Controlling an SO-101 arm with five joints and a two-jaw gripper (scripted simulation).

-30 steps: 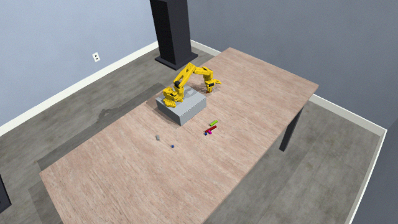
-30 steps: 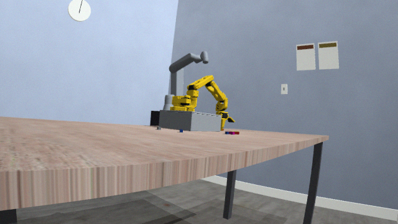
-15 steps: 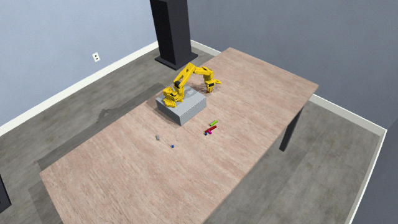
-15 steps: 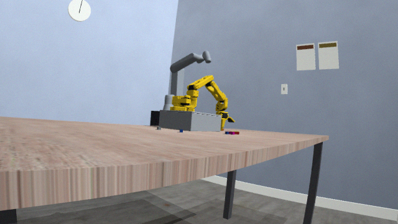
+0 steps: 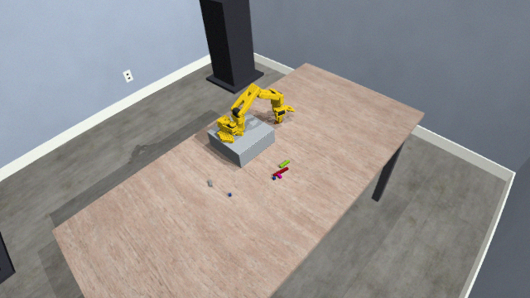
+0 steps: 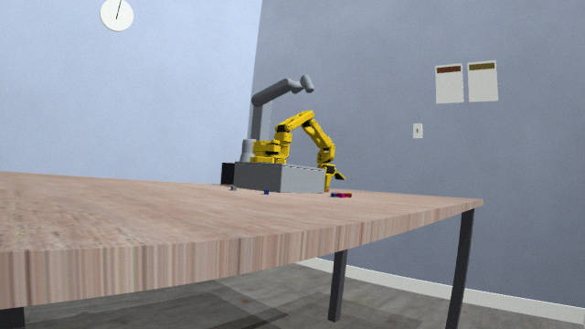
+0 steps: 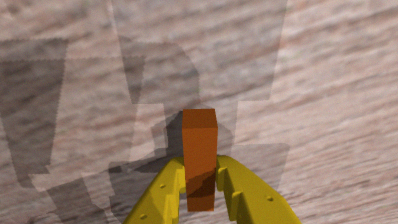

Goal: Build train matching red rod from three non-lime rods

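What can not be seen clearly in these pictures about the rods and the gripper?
- Orange rod: lower end hidden between the gripper fingers, wrist view; barely visible under the arm, top view.
- Lime rod: not visible, exterior view.
- Blue rod beside magenta rod: contact too small to judge.

Blue-grey walls (image 5: 83,37) enclosing room; white baseboard (image 5: 103,112) running along grey floor (image 5: 422,232). Wooden table (image 5: 186,248) standing on dark legs (image 6: 458,270). Round clock (image 6: 117,15), two posters (image 6: 466,82) hanging on walls.
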